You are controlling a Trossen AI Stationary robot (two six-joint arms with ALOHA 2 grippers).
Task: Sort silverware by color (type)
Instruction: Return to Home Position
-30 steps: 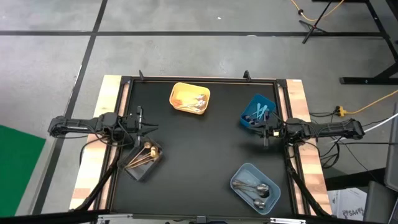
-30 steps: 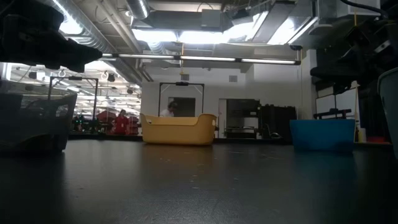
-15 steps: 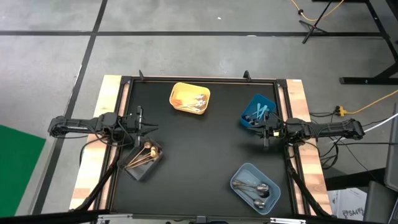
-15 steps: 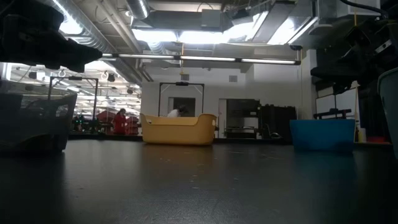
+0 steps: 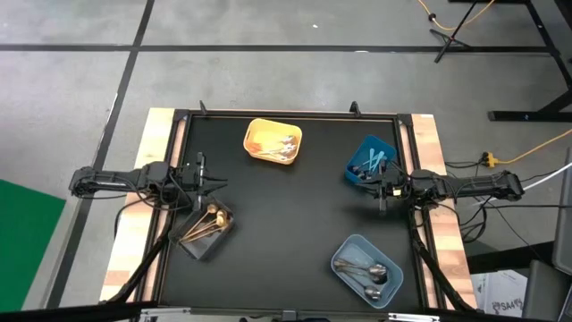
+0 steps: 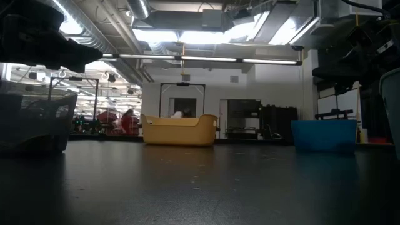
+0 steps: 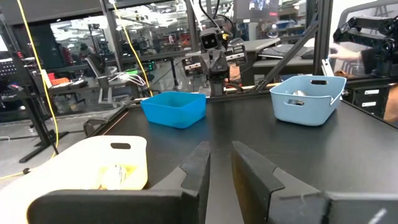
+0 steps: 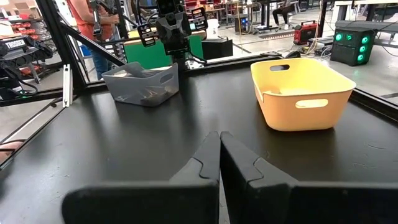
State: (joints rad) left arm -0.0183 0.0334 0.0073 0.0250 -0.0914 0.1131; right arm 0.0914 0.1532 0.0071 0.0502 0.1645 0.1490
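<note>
Your dark left gripper, fingers slightly apart, and right gripper, fingers together, sit parked left and right, seemingly since the thin silverware lies in coloured plastic bins.

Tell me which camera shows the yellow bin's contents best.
The high view: it looks straight down into the yellow bin, so the utensils inside show. The low and right wrist views show only its outer wall. The left wrist view catches a near corner, with something pale inside.
</note>
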